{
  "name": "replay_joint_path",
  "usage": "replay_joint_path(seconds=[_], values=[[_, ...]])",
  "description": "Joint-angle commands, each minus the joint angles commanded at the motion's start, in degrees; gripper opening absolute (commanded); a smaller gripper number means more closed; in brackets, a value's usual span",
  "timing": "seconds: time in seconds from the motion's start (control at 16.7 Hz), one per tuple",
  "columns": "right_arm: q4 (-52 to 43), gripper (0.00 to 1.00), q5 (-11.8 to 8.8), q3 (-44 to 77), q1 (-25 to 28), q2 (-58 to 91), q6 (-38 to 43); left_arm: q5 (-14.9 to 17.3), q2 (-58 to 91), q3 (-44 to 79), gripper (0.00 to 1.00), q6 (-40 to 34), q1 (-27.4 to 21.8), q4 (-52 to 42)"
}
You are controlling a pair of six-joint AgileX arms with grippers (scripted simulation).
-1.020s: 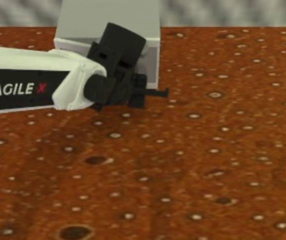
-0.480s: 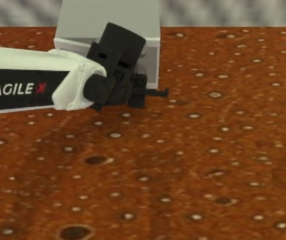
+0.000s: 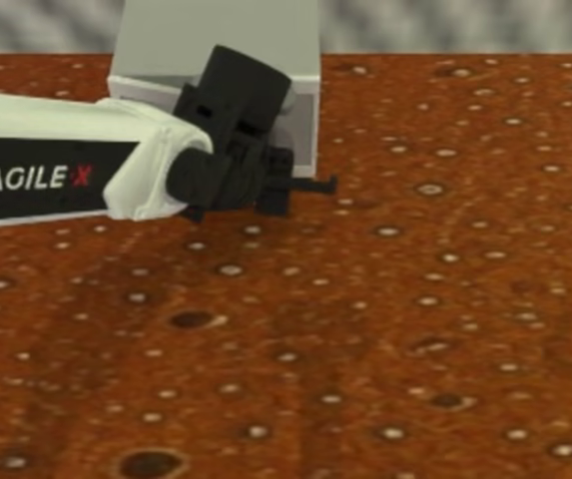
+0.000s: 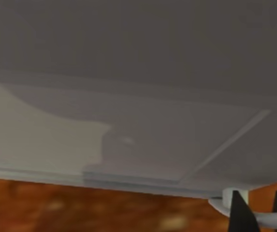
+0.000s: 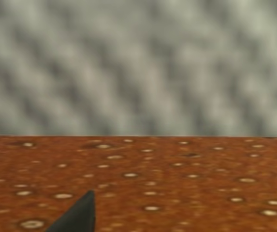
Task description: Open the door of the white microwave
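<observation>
black left tool [image 3: 300, 187] sits against white microwave [image 3: 216, 45] front.

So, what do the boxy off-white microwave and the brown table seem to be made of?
The boxy off-white microwave looks like painted metal or plastic, matte: plain, even top without glare. The brown table looks like rusty or mottled stone-like material, with pale and dark pits; uncertain.
</observation>
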Motion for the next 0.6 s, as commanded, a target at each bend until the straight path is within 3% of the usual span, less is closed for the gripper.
replay_joint_path(seconds=[0.6], values=[[0.00, 1.00, 0.00, 0.00, 0.00, 0.00, 0.00, 1.95, -1.99, -3.03, 0.00, 3.20, 1.18, 1.40]])
